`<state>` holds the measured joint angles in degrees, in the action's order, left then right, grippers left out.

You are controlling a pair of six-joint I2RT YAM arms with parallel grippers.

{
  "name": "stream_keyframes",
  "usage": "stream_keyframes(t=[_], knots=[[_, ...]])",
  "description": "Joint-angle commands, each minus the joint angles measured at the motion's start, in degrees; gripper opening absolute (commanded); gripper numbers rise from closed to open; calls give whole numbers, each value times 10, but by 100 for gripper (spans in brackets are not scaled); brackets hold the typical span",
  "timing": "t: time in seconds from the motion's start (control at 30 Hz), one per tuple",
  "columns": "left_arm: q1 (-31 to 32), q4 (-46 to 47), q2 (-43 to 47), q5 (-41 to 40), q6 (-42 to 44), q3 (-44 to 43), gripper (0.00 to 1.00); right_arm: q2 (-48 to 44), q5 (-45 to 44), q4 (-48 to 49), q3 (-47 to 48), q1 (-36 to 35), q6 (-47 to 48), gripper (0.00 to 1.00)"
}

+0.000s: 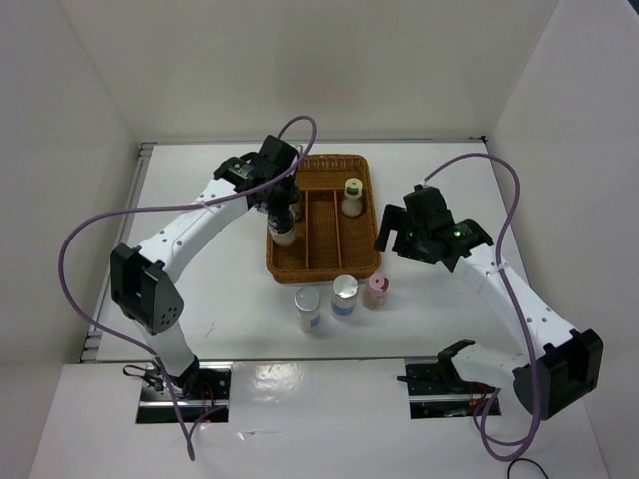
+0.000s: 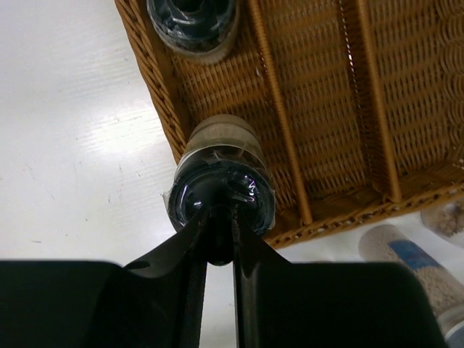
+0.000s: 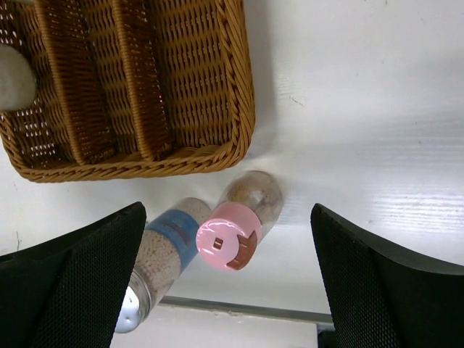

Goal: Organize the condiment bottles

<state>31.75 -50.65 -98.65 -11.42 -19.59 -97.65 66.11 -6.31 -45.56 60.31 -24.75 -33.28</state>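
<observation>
Lowest in the top view, three jars stand in a short row on the table (image 1: 230, 299), just in front of the tray (image 1: 322, 267). The white jar (image 1: 308, 309) is on the left, the blue jar (image 1: 344, 296) in the middle and the pink jar (image 1: 376, 290) on the right. All three are outside the tray and upright, and the blue and pink ones stand close together.

Up and to the right of that row hangs the right gripper (image 1: 396, 236), its jaws spread wide with nothing in them. In its wrist view the pink jar sits low in the frame, about midway between the two fingers, its lid facing the camera. So the jar's long axis points up toward the gripper. It lies below the gripper, slightly toward the lower left in the top view. The right arm is clearly the nearer one, so I judge a straight descent over the pink lid to be the next reach. The blue jar right beside it leaves little room for the finger on that side.

Further up, the left gripper (image 2: 220, 243) is clamped on the lid of a black jar (image 2: 221, 192). This jar is upright at the near end of the tray's left compartment. Whether its base rests on the wicker I cannot tell. Beyond it in the same compartment stands a second black jar (image 2: 192, 22). The yellow jar (image 1: 352, 197) stands in the right compartment, toward the far end.
</observation>
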Motion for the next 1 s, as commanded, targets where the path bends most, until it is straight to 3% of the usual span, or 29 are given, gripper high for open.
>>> stream_keyframes(t=[0.0, 0.33, 0.53, 0.7, 0.73, 0.83, 0.97], knots=[[-9, 63, -24, -15, 19, -34, 2, -28, 6, -19, -11, -6, -28, 99], [-14, 94, -97, -21, 37, -66, 2, -11, 6, -5, -30, -22, -57, 99], [-14, 100, -115, -33, 37, -77, 14, 17, 6, 22, -41, -34, -68, 99], [-14, 100, -110, -33, 37, -72, 44, 37, 6, 33, -53, -61, -79, 99], [-14, 100, -109, -33, 37, -67, 60, 37, 6, 33, -53, -70, -86, 99], [-14, 100, -89, -23, 37, -62, 85, 49, 1, 33, -53, -89, -93, 99], [-14, 100, -52, -12, 31, -49, 96, 62, 1, 33, -53, -107, -111, 94]])
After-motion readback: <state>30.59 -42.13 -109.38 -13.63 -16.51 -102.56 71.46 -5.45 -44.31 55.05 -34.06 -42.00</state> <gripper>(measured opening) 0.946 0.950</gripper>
